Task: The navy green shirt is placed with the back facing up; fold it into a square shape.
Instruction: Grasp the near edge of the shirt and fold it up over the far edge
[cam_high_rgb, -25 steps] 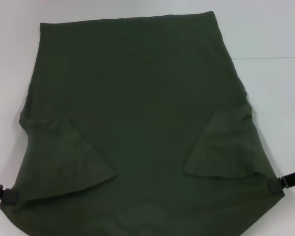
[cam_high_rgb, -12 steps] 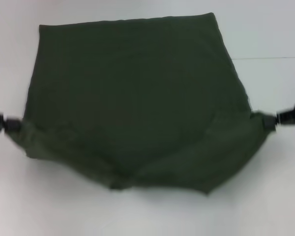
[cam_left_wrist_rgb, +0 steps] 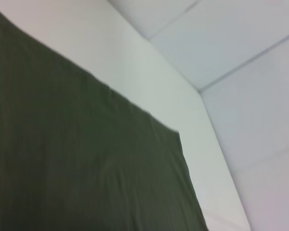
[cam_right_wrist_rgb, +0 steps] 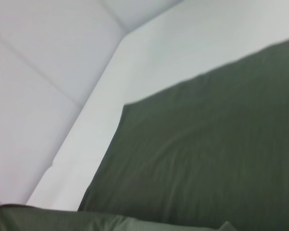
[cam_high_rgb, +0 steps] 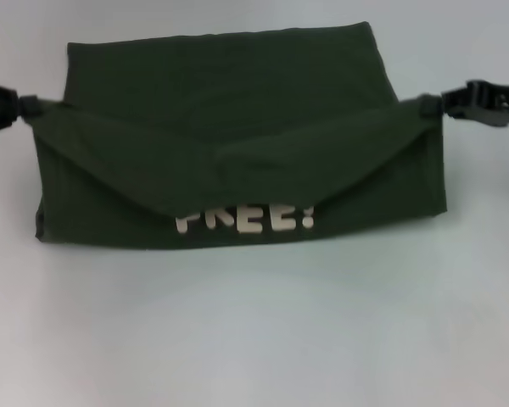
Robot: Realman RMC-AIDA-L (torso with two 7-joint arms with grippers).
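Note:
The dark olive-green shirt (cam_high_rgb: 229, 93) lies on the white table, its near part lifted and carried over toward the far edge. The raised flap (cam_high_rgb: 237, 191) sags in the middle and shows the pale letters "FREE!" (cam_high_rgb: 244, 219). My left gripper (cam_high_rgb: 27, 108) is shut on the flap's left corner. My right gripper (cam_high_rgb: 426, 105) is shut on its right corner. Both hold the corners taut above the lower layer. The left wrist view shows flat shirt cloth (cam_left_wrist_rgb: 77, 163) on the table; the right wrist view shows the same cloth (cam_right_wrist_rgb: 207, 154) with a held fold at one edge.
The white table (cam_high_rgb: 254, 339) shows bare in front of the shirt. A thin seam line (cam_high_rgb: 467, 99) runs across the table at the right. Pale wall panels (cam_left_wrist_rgb: 241, 57) stand beyond the table's far edge.
Both grippers have carried the shirt's near corners up and away from me, from the near edge to about two thirds across. The folded flap now shows the lettered front.

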